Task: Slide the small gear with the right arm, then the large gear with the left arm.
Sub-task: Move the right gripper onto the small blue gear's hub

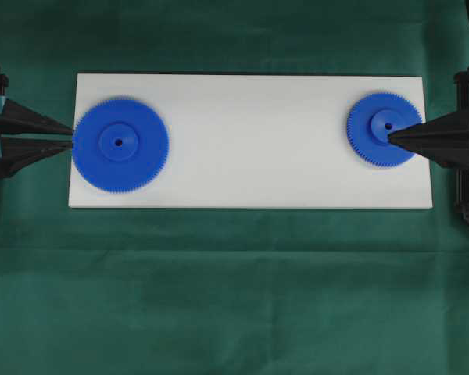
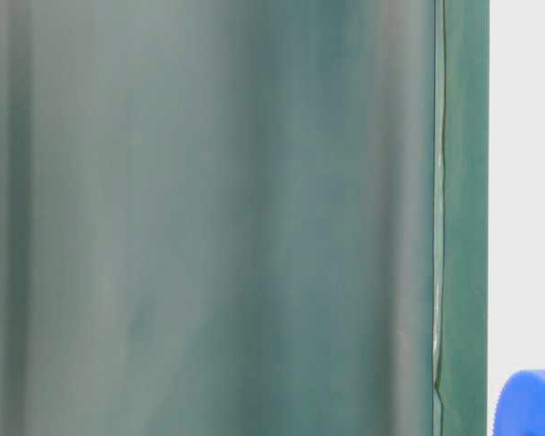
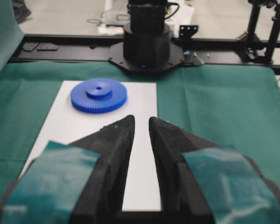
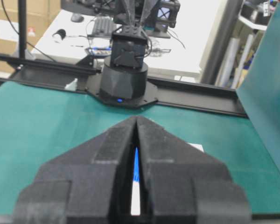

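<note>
The large gear (image 1: 119, 144), a bright blue toothed disc, lies flat at the left end of a white board (image 1: 250, 141). My left gripper (image 1: 70, 134) points at its left rim, fingers a little apart and holding nothing. In the left wrist view the left gripper (image 3: 141, 120) stands open over bare board (image 3: 140, 95); a blue gear (image 3: 99, 95) lies at the far end, and I cannot tell which one. The small gear (image 1: 383, 129) lies at the board's right end. My right gripper (image 1: 391, 137) is shut, its tip over the hub beside the centre hole. Through the right gripper (image 4: 136, 120) slit, blue (image 4: 136, 163) shows.
Green cloth (image 1: 234, 297) covers the table around the board. The board's middle stretch between the two gears is bare white. The opposite arm bases (image 3: 147, 42) (image 4: 126, 70) stand beyond each end. A blue gear edge (image 2: 531, 404) shows in the table-level view.
</note>
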You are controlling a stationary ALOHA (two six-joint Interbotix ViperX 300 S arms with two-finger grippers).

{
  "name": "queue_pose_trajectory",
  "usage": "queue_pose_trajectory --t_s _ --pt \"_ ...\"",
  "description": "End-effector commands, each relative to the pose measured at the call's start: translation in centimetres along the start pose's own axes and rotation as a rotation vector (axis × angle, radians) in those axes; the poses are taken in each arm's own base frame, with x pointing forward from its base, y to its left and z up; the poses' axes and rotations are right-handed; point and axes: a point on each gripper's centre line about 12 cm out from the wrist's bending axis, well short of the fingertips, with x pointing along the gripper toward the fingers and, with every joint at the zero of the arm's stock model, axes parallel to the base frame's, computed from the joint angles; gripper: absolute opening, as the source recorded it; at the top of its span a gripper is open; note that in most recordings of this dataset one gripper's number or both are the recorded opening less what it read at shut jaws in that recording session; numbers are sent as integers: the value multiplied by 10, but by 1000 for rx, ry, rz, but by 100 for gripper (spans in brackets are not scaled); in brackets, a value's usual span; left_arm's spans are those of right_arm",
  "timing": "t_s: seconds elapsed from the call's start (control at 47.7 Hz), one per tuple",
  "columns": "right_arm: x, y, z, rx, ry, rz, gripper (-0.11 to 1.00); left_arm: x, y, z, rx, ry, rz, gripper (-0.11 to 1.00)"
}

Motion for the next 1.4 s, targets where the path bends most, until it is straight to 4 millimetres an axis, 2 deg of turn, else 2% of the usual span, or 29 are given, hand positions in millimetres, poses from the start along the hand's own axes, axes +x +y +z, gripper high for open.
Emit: queue_pose_trajectory --t_s 0.0,0.042,0.126,0.189,0.294,0.398,0.608,0.797,1.048,1.384 --pt "3 0 5 6 -11 -1 50 2 0 -1 -7 3 2 24" --pt "3 0 4 9 -5 -2 50 2 0 -2 -7 6 2 21" --pt "3 -1 1 17 11 -4 50 2 0 -2 -7 8 2 5" --pt "3 -1 1 23 15 -4 50 2 0 -2 -7 8 4 0" --pt "2 -4 -1 25 23 -21 50 1 4 -3 -3 11 22 0" --pt "-1 -14 -6 21 51 -73 50 2 17 -9 -3 55 85 0" --pt "-11 -42 -19 61 196 -226 50 -2 38 -19 -11 176 190 0" --pt "-21 -58 -34 166 366 -340 50 -4 40 -26 -28 321 206 0" --pt "-29 -59 -47 223 522 -375 50 -11 39 -36 -58 552 203 0" --pt "-29 -61 -63 243 632 -388 50 -13 38 -42 -62 573 203 0"
